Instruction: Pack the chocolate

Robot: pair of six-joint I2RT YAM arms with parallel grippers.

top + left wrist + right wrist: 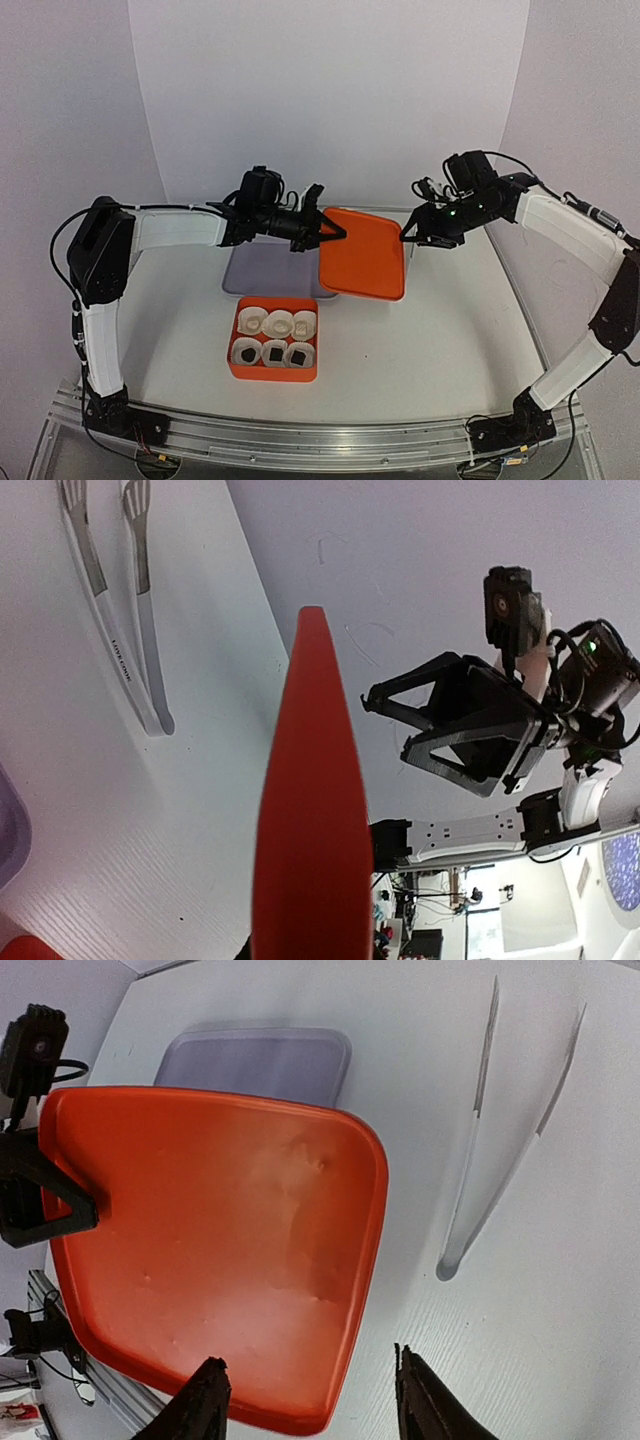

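**Fig. 1. Lid held over the table, chocolate already in its box.** The left gripper point(325, 232) is clenched on the left edge of the orange lid point(365, 255), which hangs above the table point(450, 330). The right gripper point(412, 237) stands just beside the lid's right edge with its jaws parted, grasping nothing.

The chocolate sits in the orange box point(235, 368), near and left of the lid. Dark chunks point(272, 353) fill the near row, and cream chunks point(277, 323), hard to tell from their paper, fill the far row.

*Hazards, as I judge them.* With only one edge pinched, the lid may sag or swivel in the jaws. The parted right fingers could snag its rim. A skewed descent could crush the paper cups point(304, 322) or tip chunks out.

*Count.*
- Six cups
- Three dark and three cream chunks
- One orange lid
- One orange box
- One grey-lilac tray point(265, 275), lying beneath the raised lid
- One pair of tongs point(117, 650)
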